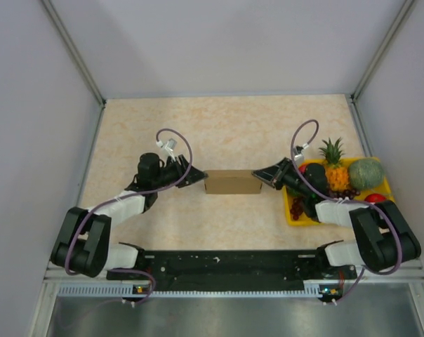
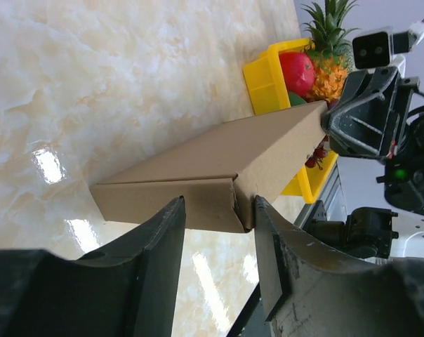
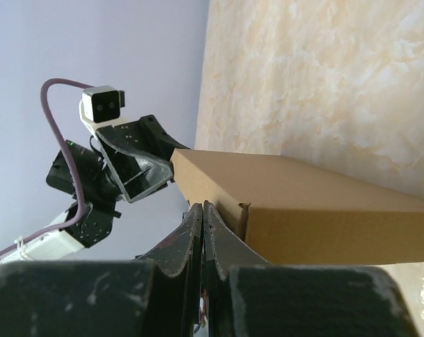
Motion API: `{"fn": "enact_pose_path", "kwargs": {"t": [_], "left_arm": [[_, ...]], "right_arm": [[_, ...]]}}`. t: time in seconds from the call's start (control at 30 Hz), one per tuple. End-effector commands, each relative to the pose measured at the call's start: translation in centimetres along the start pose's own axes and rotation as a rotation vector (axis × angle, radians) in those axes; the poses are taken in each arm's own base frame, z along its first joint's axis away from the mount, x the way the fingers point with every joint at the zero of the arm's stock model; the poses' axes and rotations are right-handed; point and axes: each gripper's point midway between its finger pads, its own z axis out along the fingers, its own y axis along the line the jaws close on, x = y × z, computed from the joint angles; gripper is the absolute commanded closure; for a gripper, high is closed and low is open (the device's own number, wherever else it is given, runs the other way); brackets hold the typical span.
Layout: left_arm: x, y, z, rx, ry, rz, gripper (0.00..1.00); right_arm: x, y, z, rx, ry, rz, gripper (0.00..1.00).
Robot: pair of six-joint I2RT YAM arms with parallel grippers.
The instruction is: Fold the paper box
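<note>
The paper box (image 1: 232, 182) lies flat near the yellow tray (image 1: 294, 216), not touching it. I judge it light, stiff and easily creased; grip its end flaps. At the end away from the tray, my left gripper (image 2: 219, 203) straddles a corner, jaws apart. At the tray-side end, my right gripper (image 3: 202, 207) is closed and empty, tip touching. The tray holds a pineapple (image 1: 335, 172), a melon (image 1: 366, 173) and red fruit (image 1: 375, 198)

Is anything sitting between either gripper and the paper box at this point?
Nothing visible. The left gripper straddles the left end of the paper box; the right gripper, jaws shut, is at its right end. The yellow fruit tray sits beyond that end, not between them.
</note>
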Motion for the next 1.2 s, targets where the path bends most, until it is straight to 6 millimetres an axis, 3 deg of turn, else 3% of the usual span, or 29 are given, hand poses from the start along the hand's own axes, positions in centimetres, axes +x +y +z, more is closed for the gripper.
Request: {"fn": "enact_pose_path", "kwargs": {"t": [0.0, 0.07, 0.3, 0.43, 0.63, 0.73, 0.77, 0.8, 0.87, 0.9, 0.93, 0.97, 1.0, 1.03, 1.07, 1.1, 1.13, 1.17], "left_arm": [[4.6, 7.0, -1.7, -0.274, 0.075, -0.044, 0.55], [4.5, 6.9, -2.2, -0.279, 0.050, -0.026, 0.56], [5.9, 7.1, -3.7, -0.297, 0.020, 0.010, 0.54], [6.1, 6.2, -4.2, -0.273, -0.002, 0.017, 0.45], [5.8, 4.9, -5.7, -0.268, -0.058, -0.003, 0.26], [3.5, 3.2, -7.0, -0.268, -0.146, 0.072, 0.20], [2.9, 2.8, -7.2, -0.266, -0.170, 0.096, 0.16], [1.6, 1.5, -7.4, -0.243, -0.203, 0.124, 0.13], [1.9, 1.2, -7.4, -0.248, -0.157, 0.121, 0.11], [2.5, 1.4, -6.7, -0.245, -0.093, 0.099, 0.11], [1.8, 0.4, -6.2, -0.217, -0.073, 0.113, 0.11], [1.7, 0.2, -5.8, -0.214, -0.040, 0.108, 0.13], [2.5, 1.1, -4.9, -0.231, 0.032, 0.076, 0.16], [1.0, 0.2, -4.2, -0.215, 0.038, 0.115, 0.16], [1.2, 0.5, -3.7, -0.224, 0.080, 0.107, 0.17], [1.8, 2.1, -2.6, -0.259, 0.141, 0.078, 0.19], [1.6, 2.7, -2.0, -0.271, 0.163, 0.086, 0.20], [0.6, 2.5, -1.2, -0.279, 0.171, 0.093, 0.21]], "right_arm": [[1.8, -4.3, -1.2, 0.277, 0.167, -0.074, 1.00], [1.5, -3.9, -1.6, 0.327, 0.188, -0.122, 1.00], [4.3, -7.4, -5.1, 0.449, 0.258, -0.140, 1.00], [5.6, -7.9, -6.3, 0.446, 0.259, -0.121, 1.00], [7.0, -6.9, -8.6, 0.456, 0.314, -0.150, 1.00], [7.2, -6.1, -9.5, 0.464, 0.332, -0.207, 0.80], [7.1, -5.6, -9.4, 0.449, 0.333, -0.233, 0.64], [7.1, -5.7, -9.4, 0.461, 0.339, -0.243, 0.58], [6.1, -5.0, -8.6, 0.463, 0.332, -0.314, 0.44], [5.9, -4.8, -8.2, 0.475, 0.331, -0.347, 0.42], [5.9, -5.3, -7.6, 0.507, 0.355, -0.351, 0.40], [4.6, -4.2, -6.5, 0.497, 0.337, -0.394, 0.38], [3.9, -4.5, -5.9, 0.531, 0.323, -0.412, 0.38], [3.4, -5.3, -5.3, 0.576, 0.336, -0.404, 0.37], [2.2, -4.5, -4.1, 0.572, 0.322, -0.437, 0.38], [1.3, -4.8, -3.6, 0.602, 0.302, -0.449, 0.38], [1.3, -6.1, -3.0, 0.644, 0.329, -0.439, 0.37], [0.4, -5.4, -1.9, 0.635, 0.322, -0.461, 0.38]]}}
